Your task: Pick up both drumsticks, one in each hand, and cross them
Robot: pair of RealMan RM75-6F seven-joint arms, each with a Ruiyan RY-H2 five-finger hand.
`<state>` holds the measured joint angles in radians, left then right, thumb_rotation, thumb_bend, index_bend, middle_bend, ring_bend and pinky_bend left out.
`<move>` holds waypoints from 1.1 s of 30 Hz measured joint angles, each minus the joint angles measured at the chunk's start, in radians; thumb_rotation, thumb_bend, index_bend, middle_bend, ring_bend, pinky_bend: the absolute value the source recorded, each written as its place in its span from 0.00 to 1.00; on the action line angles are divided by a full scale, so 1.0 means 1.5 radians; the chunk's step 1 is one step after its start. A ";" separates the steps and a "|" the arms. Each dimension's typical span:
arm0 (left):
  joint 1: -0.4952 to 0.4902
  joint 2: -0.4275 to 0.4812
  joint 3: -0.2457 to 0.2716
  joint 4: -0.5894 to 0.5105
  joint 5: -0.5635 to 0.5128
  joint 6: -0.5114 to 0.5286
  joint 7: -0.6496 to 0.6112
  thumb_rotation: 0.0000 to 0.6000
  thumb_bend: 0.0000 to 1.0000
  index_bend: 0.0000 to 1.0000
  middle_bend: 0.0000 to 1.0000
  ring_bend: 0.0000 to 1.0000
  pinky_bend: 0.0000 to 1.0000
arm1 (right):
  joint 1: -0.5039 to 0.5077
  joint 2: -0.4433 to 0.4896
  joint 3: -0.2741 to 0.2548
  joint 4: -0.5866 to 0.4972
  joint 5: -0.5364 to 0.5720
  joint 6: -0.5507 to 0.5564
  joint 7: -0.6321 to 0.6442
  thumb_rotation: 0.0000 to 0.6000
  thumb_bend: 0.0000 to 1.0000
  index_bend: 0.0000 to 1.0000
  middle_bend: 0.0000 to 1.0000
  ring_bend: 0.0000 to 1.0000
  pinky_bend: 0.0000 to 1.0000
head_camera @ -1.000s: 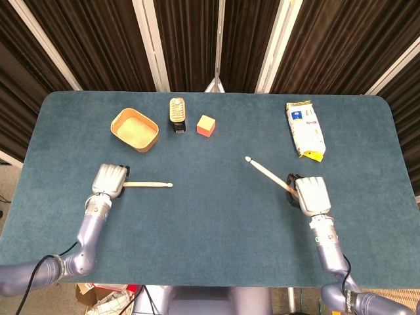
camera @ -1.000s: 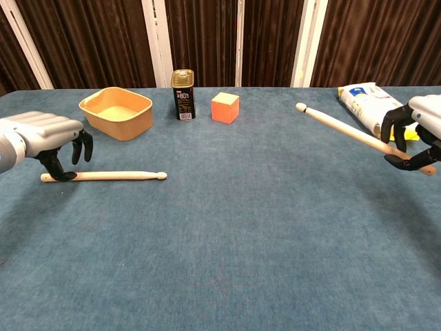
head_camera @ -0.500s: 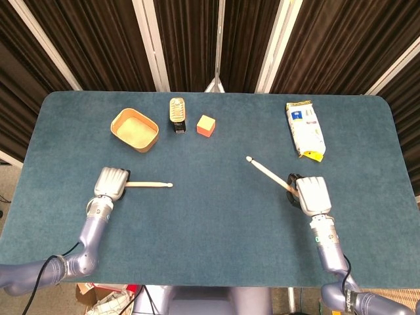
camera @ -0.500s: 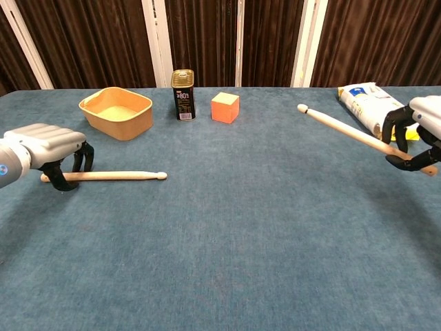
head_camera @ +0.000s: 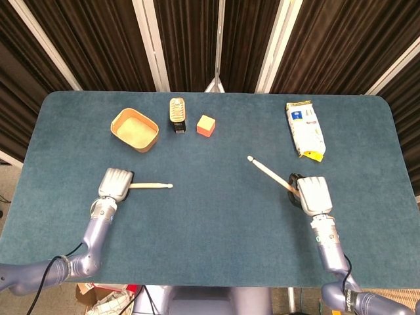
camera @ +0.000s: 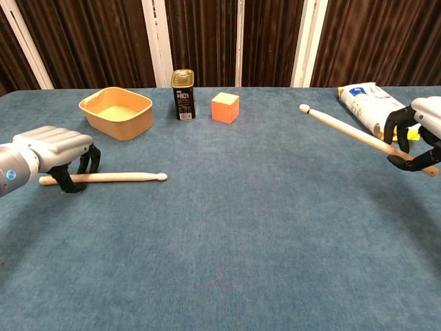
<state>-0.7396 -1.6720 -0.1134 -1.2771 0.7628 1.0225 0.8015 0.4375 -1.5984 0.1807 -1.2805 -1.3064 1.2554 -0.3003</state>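
Note:
The left drumstick (head_camera: 151, 186) (camera: 117, 177) lies flat on the blue table, its tip pointing right. My left hand (head_camera: 116, 184) (camera: 58, 148) covers its butt end, with fingers and thumb curled around the shaft. The right drumstick (head_camera: 269, 173) (camera: 344, 127) is lifted off the table and slants up to the left. My right hand (head_camera: 314, 195) (camera: 419, 131) grips it near the butt end. The two sticks are far apart and do not touch.
At the back left stand a tan bowl (head_camera: 134, 130) (camera: 116, 112), a dark tin can (head_camera: 177, 115) (camera: 182, 94) and an orange cube (head_camera: 206, 125) (camera: 224, 107). A white snack bag (head_camera: 305, 128) (camera: 365, 103) lies at the back right, just behind my right hand.
My left hand slid a little to the right along the left drumstick, which stayed on the table. My right hand and its stick shifted only slightly.

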 measured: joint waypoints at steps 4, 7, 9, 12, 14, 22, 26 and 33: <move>0.002 -0.004 0.002 0.005 0.007 0.004 -0.003 1.00 0.54 0.58 0.64 0.89 0.97 | 0.000 0.000 0.000 -0.001 -0.001 0.001 0.001 1.00 0.64 0.70 0.67 0.88 0.78; 0.003 -0.007 0.003 0.010 0.023 0.010 -0.011 1.00 0.56 0.61 0.67 0.89 0.97 | 0.000 0.001 -0.001 -0.001 -0.002 0.002 0.001 1.00 0.64 0.70 0.67 0.88 0.79; 0.004 -0.008 0.003 0.013 0.042 0.016 -0.022 1.00 0.56 0.61 0.68 0.89 0.97 | -0.001 0.001 0.000 -0.002 -0.002 0.003 0.001 1.00 0.64 0.70 0.67 0.88 0.79; 0.006 -0.007 0.002 0.015 0.071 0.026 -0.039 1.00 0.56 0.62 0.68 0.89 0.97 | -0.001 0.002 0.000 -0.005 -0.002 0.004 0.001 1.00 0.64 0.70 0.67 0.88 0.79; 0.007 -0.006 0.002 0.015 0.089 0.033 -0.049 1.00 0.56 0.62 0.69 0.89 0.97 | -0.002 0.003 0.001 -0.009 -0.003 0.006 0.000 1.00 0.64 0.70 0.67 0.88 0.79; 0.008 0.007 -0.001 0.006 0.188 0.068 -0.108 1.00 0.57 0.62 0.69 0.89 0.97 | -0.001 0.005 0.008 -0.026 -0.004 0.015 -0.006 1.00 0.64 0.70 0.67 0.88 0.79; 0.003 0.014 -0.020 -0.014 0.228 0.089 -0.149 1.00 0.57 0.63 0.70 0.89 0.97 | 0.003 0.008 0.015 -0.050 -0.006 0.021 -0.014 1.00 0.64 0.70 0.67 0.88 0.78; -0.019 0.017 -0.055 -0.052 0.244 0.096 -0.151 1.00 0.57 0.63 0.70 0.89 0.97 | 0.015 0.017 0.031 -0.093 -0.004 0.023 -0.037 1.00 0.64 0.70 0.67 0.88 0.79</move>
<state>-0.7686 -1.6459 -0.1965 -1.3557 1.1292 1.1665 0.5747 0.4601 -1.5733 0.2268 -1.4197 -1.3124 1.2898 -0.3563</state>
